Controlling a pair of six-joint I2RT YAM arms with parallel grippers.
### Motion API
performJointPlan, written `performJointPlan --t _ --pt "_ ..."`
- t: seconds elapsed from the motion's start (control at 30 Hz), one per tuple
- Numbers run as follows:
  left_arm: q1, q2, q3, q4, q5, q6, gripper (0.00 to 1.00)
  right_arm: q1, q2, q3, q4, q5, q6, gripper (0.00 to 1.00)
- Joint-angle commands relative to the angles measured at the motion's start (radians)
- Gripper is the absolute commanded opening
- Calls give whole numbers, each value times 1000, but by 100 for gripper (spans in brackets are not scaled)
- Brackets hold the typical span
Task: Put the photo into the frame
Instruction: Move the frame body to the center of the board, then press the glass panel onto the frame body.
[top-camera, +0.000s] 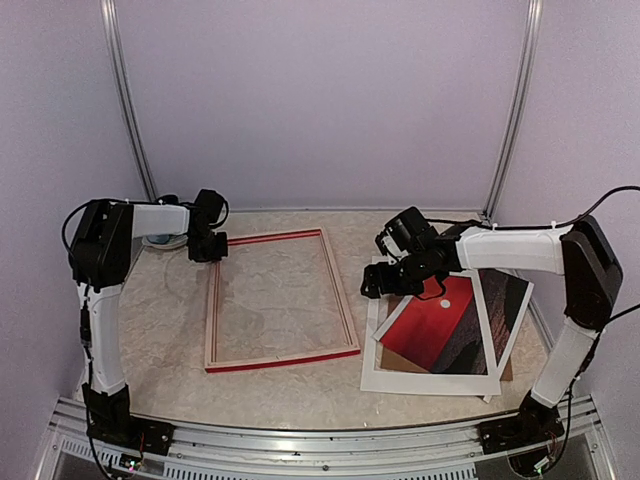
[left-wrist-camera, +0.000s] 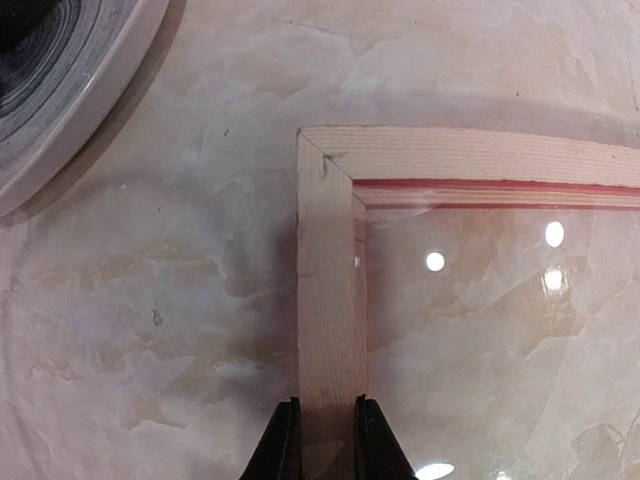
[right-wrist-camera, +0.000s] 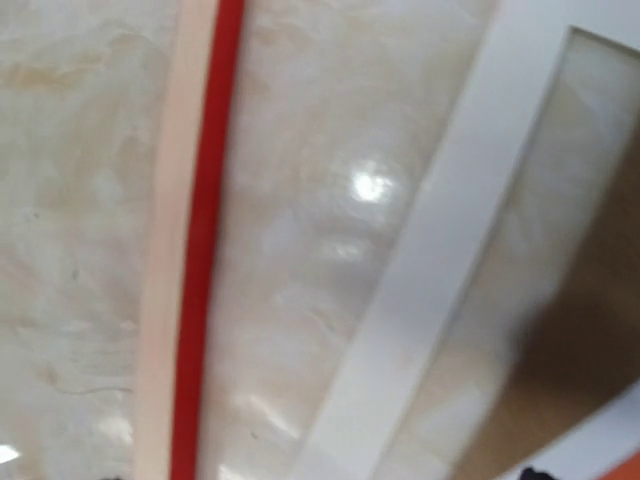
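The frame (top-camera: 285, 360) lies flat at mid-table, showing pale wood with red edges and glass inside. My left gripper (top-camera: 210, 250) is at its far left corner. In the left wrist view the black fingers (left-wrist-camera: 283, 440) are shut on the pale wood side rail (left-wrist-camera: 330, 300), one on each side, with the gripper (left-wrist-camera: 327, 405) astride it. The photo (top-camera: 440, 325), a red sky with a small white sun, lies tilted on the white mat (top-camera: 420, 380) at the right. My right gripper (top-camera: 376, 284) hovers open over the mat's far left corner, holding nothing. Its fingertips just show at the bottom edge of the right wrist view.
A brown backing board (top-camera: 395, 355) lies under the photo and mat. The right wrist view shows the frame's red strip (right-wrist-camera: 205, 250) and the mat's white band (right-wrist-camera: 440, 250) over marbled tabletop. A round grey and white roll (left-wrist-camera: 50, 60) sits beyond the frame's far left corner.
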Motion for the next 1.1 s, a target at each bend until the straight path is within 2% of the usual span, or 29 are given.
performJointPlan --t 0.0,0.3,0.4,0.53,0.57,0.9,1.07 --pt "-52 -43 -114 -91 45 22 2 6 51 48 15 -51 -12 85" --pt "-97 -168 -294 -67 77 49 2 10 118 94 46 -108 -11 84" --pt "-97 -190 -303 -64 81 56 6 17 146 113 50 -111 -10 83" --pt "-94 -187 -253 -79 87 51 23 29 202 148 48 -93 -11 81" --pt "-94 -185 -227 -86 87 47 25 35 215 157 49 -83 -12 80" --pt "-93 -145 -5 -169 14 46 26 64 282 184 59 -43 -5 78" --pt "-94 -88 14 -181 -38 68 26 64 293 189 59 -35 -5 78"
